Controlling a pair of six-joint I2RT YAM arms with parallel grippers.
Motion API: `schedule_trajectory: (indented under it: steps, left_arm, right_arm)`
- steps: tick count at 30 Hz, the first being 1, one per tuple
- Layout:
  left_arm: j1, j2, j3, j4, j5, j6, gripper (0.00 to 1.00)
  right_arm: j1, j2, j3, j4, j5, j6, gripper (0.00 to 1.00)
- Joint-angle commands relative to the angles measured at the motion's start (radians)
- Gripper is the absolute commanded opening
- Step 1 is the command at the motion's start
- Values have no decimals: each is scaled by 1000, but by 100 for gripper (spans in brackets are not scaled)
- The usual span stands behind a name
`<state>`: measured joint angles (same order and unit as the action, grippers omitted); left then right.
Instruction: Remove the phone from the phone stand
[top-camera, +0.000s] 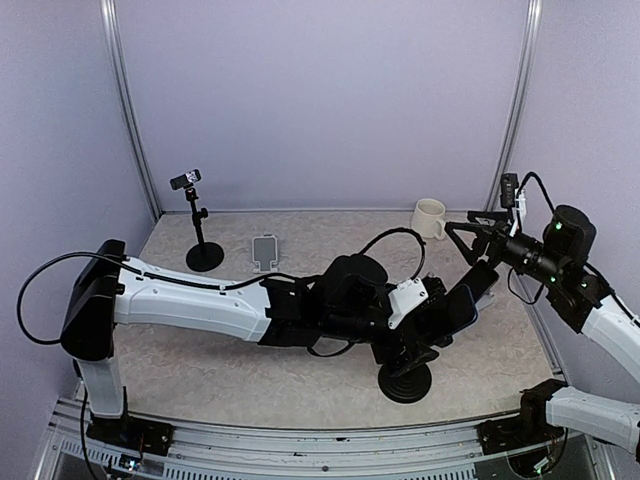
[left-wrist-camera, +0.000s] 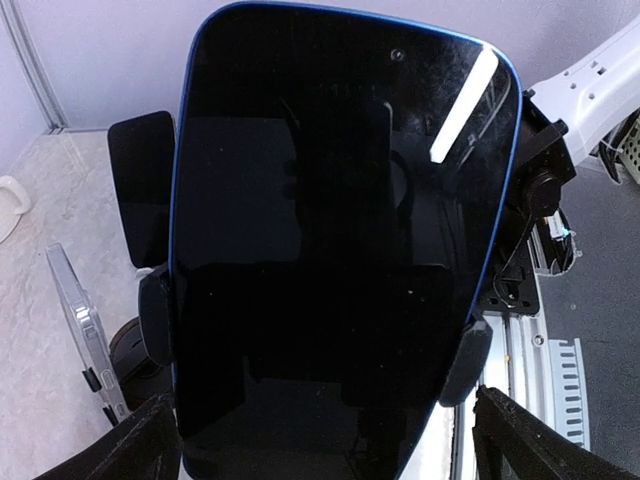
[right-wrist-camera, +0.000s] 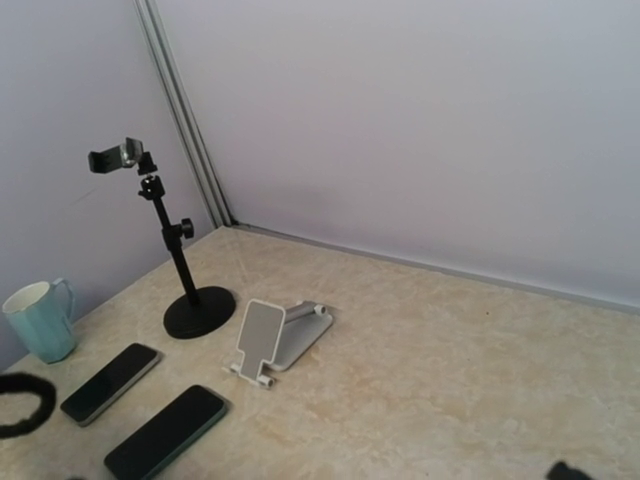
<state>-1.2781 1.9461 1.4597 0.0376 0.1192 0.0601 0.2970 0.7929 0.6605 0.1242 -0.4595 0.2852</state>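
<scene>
The phone (left-wrist-camera: 340, 230), black-screened with a blue edge, fills the left wrist view and sits upright in the phone stand, whose side clamps (left-wrist-camera: 467, 362) pinch its edges. From above, the phone (top-camera: 458, 308) tilts over the stand's round black base (top-camera: 405, 383). My left gripper (left-wrist-camera: 335, 445) is open around the phone's lower end, with a finger (left-wrist-camera: 525, 440) showing at each bottom corner and a gap on the right side. My right gripper (top-camera: 460, 235) hangs open at the back right, away from the phone. One of its fingertips just shows at the bottom right edge of the right wrist view.
A cream mug (top-camera: 430, 217) stands just beside the right gripper. A tall black stand (top-camera: 198, 225) and a white folding stand (top-camera: 264, 252) stand at the back left. The right wrist view shows two dark phones (right-wrist-camera: 110, 383) flat on the table and a teal mug (right-wrist-camera: 40, 320).
</scene>
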Motion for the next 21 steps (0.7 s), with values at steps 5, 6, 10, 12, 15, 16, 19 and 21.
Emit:
schedule_trajectory:
  steps: [5,6,10,12,15,16,19,21]
  left_arm:
    - [-13,20,8,-6,-64,5,99]
    - [-13,11,-2,4,-63,10,99]
    - [21,-12,-37,34,10,12,99]
    - [33,-10,-34,38,49,15,99]
    - [34,10,-10,30,49,37,99]
    - [33,20,0,24,51,42,99]
    - [32,41,25,11,64,50,99]
    - [32,49,33,11,67,49,99]
  right_arm:
    - [-15,-6,-15,19,-16,-2,99]
    - [-15,-6,-16,20,-17,-3,99]
    - [-15,-4,-20,23,-19,-1,99]
    - [-15,-3,-22,23,-19,-3,99]
    - [-15,0,-20,22,-19,-2,99]
    - [-14,0,-19,23,-19,-2,99]
    - [-16,2,-16,19,-19,-5,99]
    - [-16,2,-16,16,-18,-5,99]
